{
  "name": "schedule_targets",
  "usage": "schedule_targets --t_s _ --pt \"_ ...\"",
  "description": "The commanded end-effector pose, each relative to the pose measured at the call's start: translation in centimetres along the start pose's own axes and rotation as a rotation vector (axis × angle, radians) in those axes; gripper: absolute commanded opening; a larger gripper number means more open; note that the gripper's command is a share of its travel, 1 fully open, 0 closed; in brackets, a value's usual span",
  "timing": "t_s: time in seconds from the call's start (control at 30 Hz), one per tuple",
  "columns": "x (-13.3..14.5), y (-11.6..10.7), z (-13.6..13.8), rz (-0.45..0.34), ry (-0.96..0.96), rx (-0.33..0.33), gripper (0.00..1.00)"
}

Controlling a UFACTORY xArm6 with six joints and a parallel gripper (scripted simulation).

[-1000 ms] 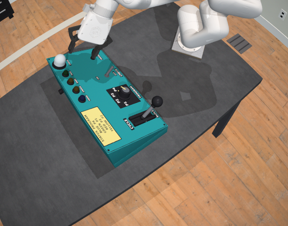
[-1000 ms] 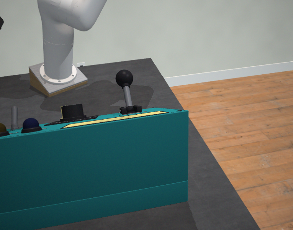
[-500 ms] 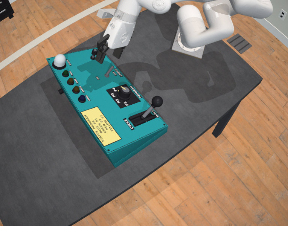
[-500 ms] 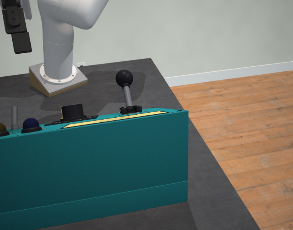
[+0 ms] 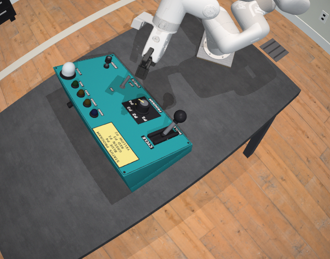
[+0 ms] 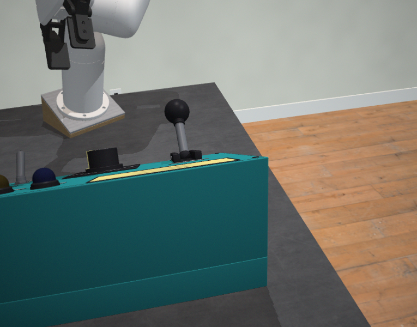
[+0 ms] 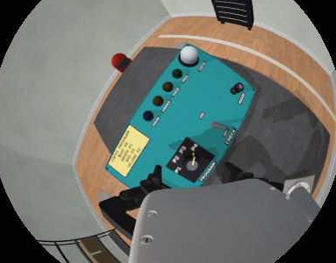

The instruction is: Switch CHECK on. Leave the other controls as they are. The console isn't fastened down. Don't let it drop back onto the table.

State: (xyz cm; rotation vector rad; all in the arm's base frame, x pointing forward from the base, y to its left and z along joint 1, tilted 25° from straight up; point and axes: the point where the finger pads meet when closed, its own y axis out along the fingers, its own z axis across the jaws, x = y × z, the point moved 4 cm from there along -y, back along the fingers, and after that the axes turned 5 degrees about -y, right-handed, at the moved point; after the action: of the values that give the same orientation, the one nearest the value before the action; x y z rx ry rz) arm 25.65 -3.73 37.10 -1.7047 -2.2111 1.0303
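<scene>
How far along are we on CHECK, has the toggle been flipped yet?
Not flipped yet. The CHECK toggle looks untouched on the teal console. In hand: the open, empty pincer hangs above the console's edge nearest the arm's base, well above the toggle. Left: descend, push the toggle over without shoving the loose console, keeping off the PROGRAM knob and CYCLE lever.
</scene>
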Motion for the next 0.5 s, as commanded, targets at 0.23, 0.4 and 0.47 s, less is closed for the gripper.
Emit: schedule_targets --t_s 0.23,0.4,0.47 --pt "4.1 -0.8 0.5 0.028 -0.209 0.068 1.00" --pt "5.0 -0.9 0.6 0.029 -0.260 0.082 1.00" --pt "5.0 -0.9 0.6 0.029 -0.260 0.082 1.00"
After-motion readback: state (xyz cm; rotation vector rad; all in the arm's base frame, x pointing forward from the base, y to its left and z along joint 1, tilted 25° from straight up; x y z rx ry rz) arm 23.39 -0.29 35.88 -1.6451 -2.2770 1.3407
